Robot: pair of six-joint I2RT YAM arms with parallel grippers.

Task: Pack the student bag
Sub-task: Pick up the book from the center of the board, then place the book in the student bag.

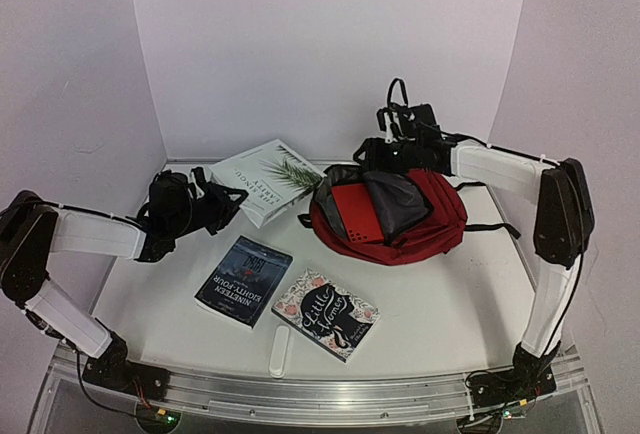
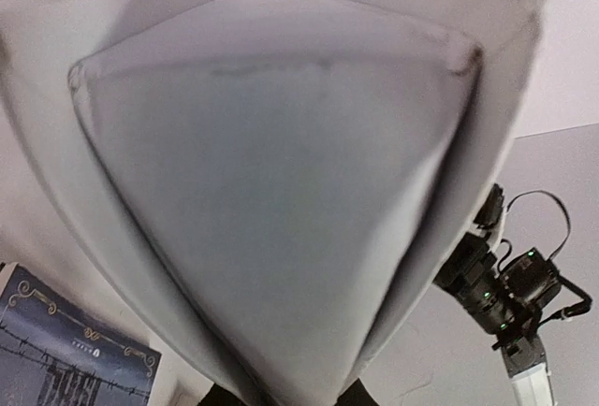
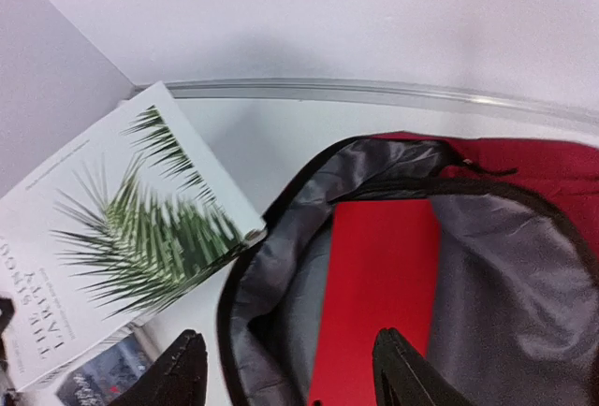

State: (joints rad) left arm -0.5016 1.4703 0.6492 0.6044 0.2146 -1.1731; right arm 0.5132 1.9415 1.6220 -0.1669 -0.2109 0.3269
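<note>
The student bag (image 1: 440, 219) lies at the back right, dark red, its zip mouth open toward the left and showing grey lining (image 3: 524, 275). A bright red folder (image 1: 358, 212) (image 3: 384, 275) sits inside the mouth. My right gripper (image 1: 372, 159) (image 3: 292, 373) hovers open over that mouth, with nothing between its fingers. My left gripper (image 1: 222, 204) (image 2: 285, 392) is shut on the left edge of a white book with a palm leaf on its cover (image 1: 262, 179) (image 2: 281, 191). The book is tilted up, its far corner (image 3: 248, 233) at the bag's rim.
A dark blue book, Nineteen Eighty-Four (image 1: 245, 279) (image 2: 65, 359), lies at the table's middle. A floral book, Little Women (image 1: 325, 314), lies to its right. A flat white strip (image 1: 280, 352) rests near the front edge. White walls close in the back and sides.
</note>
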